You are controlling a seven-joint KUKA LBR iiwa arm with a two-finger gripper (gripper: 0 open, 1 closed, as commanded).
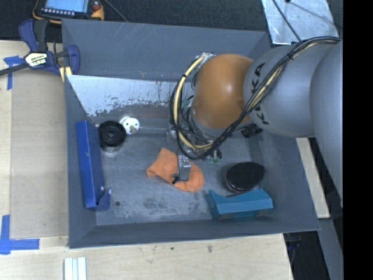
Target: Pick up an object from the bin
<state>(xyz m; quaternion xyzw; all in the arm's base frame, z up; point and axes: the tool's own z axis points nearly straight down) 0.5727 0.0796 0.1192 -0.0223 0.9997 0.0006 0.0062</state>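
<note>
My gripper (185, 170) is low in the middle of the bin, mostly hidden beneath the arm's wrist. Its tip rests on an orange, crumpled, soft-looking piece (166, 167) lying on the bin floor. Whether the tip is round any part of that piece is hidden. To the right of the gripper lies a black oval disc (245, 177). In front of the disc, near the bin's front wall, lies a blue rectangular block (240, 204).
A long blue bar (87, 163) lies along the bin's left wall. At the back left stand a black round cap (111, 134) and a small white knob-like thing (129, 125). The arm and its cables cover the bin's back right.
</note>
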